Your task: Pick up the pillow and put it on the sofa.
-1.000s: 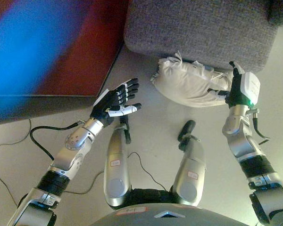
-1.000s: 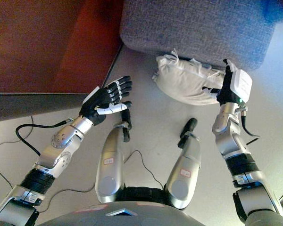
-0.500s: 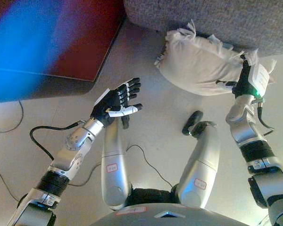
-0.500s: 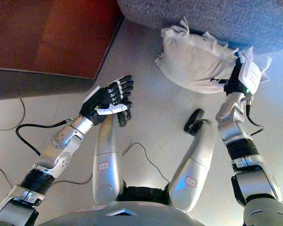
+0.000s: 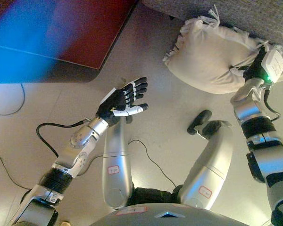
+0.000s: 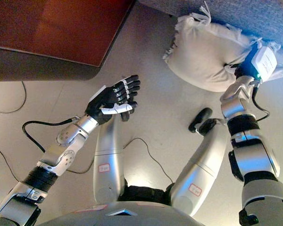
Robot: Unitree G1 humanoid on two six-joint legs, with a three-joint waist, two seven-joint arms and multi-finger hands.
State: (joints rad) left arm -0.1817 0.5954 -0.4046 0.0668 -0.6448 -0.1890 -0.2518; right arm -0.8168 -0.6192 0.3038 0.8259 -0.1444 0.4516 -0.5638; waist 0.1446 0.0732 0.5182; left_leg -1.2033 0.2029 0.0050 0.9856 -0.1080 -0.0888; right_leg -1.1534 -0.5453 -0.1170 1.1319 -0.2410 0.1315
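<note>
Pillow (image 5: 212,59): cream cloth, soft and plump, roughly rectangular with rounded bulging faces; short frayed tassels at the corners and along the edge; creased where it is gripped. Sits at 1 o'clock in both views, its upper edge against the lower edge of the sofa; whether its underside touches the floor cannot be told.

Sofa (image 5: 254,16): grey, coarse woven fabric with a nubbly texture; only its lower rim shows, at 1 to 2 o'clock along the top edge.

Right hand (image 5: 254,70): dark, at 2 o'clock, pressed into the pillow's right end; the cloth puckers inward round it and a fold of fabric wraps its near side. Fingers are buried in the cloth, so the grip cannot be told.

Left hand (image 5: 122,100): dark with white covers on some fingers and the thumb; centre of view, slightly toward 9 o'clock; palm turned up, fingers straight and spread, released and holding nothing; well apart from the pillow.

Floor (image 5: 155,108): pale beige, smooth, matt hard surface.

Cabinet (image 5: 75,33): flat, reddish-brown, glossy panel with a dark straight edge, at 10 to 11 o'clock; its corner lies near the pillow's left side but apart from it
</note>
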